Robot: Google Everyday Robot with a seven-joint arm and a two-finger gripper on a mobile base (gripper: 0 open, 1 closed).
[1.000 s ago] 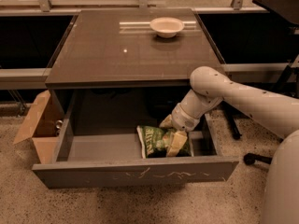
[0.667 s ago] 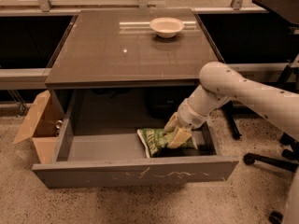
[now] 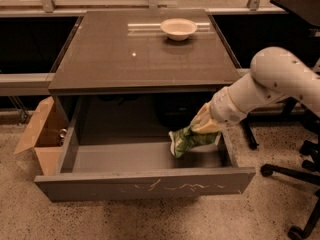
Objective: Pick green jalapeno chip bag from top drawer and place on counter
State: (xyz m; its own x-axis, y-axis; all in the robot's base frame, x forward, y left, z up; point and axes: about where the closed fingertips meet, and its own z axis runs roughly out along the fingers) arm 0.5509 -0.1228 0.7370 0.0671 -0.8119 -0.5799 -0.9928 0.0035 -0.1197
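The green jalapeno chip bag (image 3: 186, 141) hangs from my gripper (image 3: 204, 129), lifted above the floor of the top drawer (image 3: 145, 183), at its right side. The gripper is shut on the bag's middle. My white arm (image 3: 270, 84) reaches in from the right, over the drawer's right wall. The drawer is pulled fully out below the counter (image 3: 125, 59), a glossy dark table top. The bag's lower left end droops toward the drawer floor.
A white bowl (image 3: 178, 28) stands at the back of the counter. A brown cardboard box (image 3: 40, 139) lies open on the floor left of the drawer. Chair legs with castors (image 3: 295, 184) stand at the right.
The bag lay on the drawer floor with the gripper on it; now the gripper has lifted it up and to the right, and the arm has pulled back right.
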